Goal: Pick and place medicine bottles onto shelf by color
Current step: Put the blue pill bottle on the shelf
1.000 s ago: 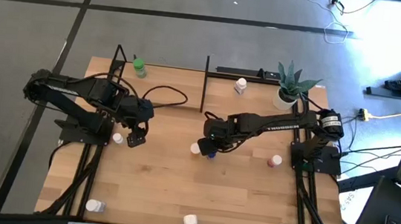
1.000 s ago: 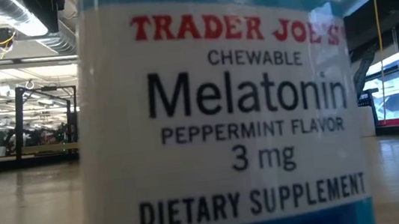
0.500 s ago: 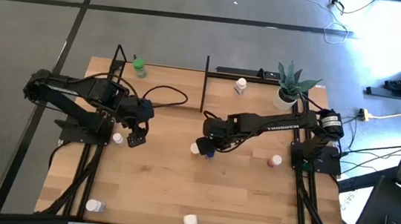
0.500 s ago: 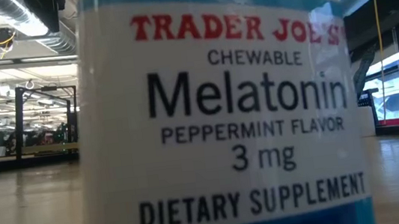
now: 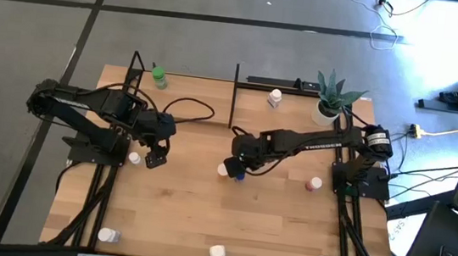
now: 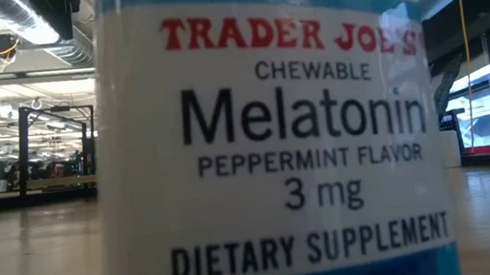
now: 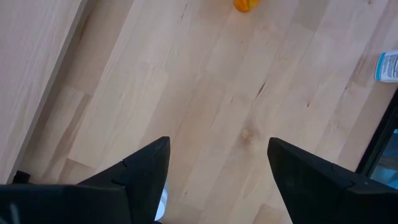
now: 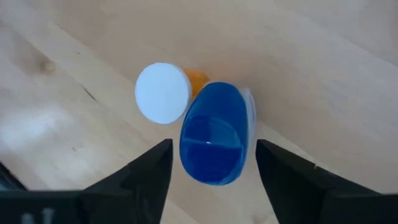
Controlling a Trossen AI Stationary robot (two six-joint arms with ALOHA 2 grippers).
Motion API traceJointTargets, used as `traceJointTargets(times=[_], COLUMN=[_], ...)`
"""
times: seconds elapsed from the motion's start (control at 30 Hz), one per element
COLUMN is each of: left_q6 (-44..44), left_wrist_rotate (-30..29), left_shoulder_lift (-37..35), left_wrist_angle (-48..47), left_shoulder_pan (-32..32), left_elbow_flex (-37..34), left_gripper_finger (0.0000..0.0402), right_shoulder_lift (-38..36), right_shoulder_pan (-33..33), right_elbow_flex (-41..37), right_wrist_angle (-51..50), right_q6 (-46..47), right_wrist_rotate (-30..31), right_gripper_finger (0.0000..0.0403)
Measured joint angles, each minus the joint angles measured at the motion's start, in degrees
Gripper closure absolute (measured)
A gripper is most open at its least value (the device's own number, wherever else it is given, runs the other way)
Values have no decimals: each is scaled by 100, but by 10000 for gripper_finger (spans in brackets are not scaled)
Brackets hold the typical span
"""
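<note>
Right pincer [image 5: 239,173] at table [image 5: 202,219] centre, fingers spread either side of blue bottle [image 8: 212,140], not visibly clamping it. White-capped bottle [image 8: 163,92] touching blue one at its 10 o'clock. Left pincer [image 7: 217,168] wide, empty, hovering over left half of table. Green bottle [image 5: 159,75] on shelf [image 5: 184,89] at 12 o'clock edge. Melatonin bottle [image 6: 269,144] fills low view.

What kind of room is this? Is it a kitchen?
Probably not a kitchen. It looks like a robot lab or workshop: two robot arms work at a wooden table on a bare grey floor, cables trail across it, and ducts run along the ceiling of a big open hall behind.
</note>
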Motion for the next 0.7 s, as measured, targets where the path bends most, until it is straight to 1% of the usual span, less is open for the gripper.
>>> traceJointTargets(times=[0.1, 0.3, 0.7], left_q6=[-1, 0, -2], left_wrist_rotate=[-2, -1, -1], left_shoulder_lift=[0, 0, -2], left_wrist_angle=[1, 2, 24], left_shoulder_pan=[-2, -1, -2], left_elbow_flex=[0, 0, 0], left_gripper_finger=[137, 137, 137], right_shoulder_lift=[0, 0, 200], right_shoulder_pan=[85, 217, 213], right_elbow_flex=[16, -6, -10], right_wrist_angle=[13, -5, 171], right_q6=[13, 22, -157], right_wrist_rotate=[192, 474, 478], right_gripper_finger=[152, 148, 148])
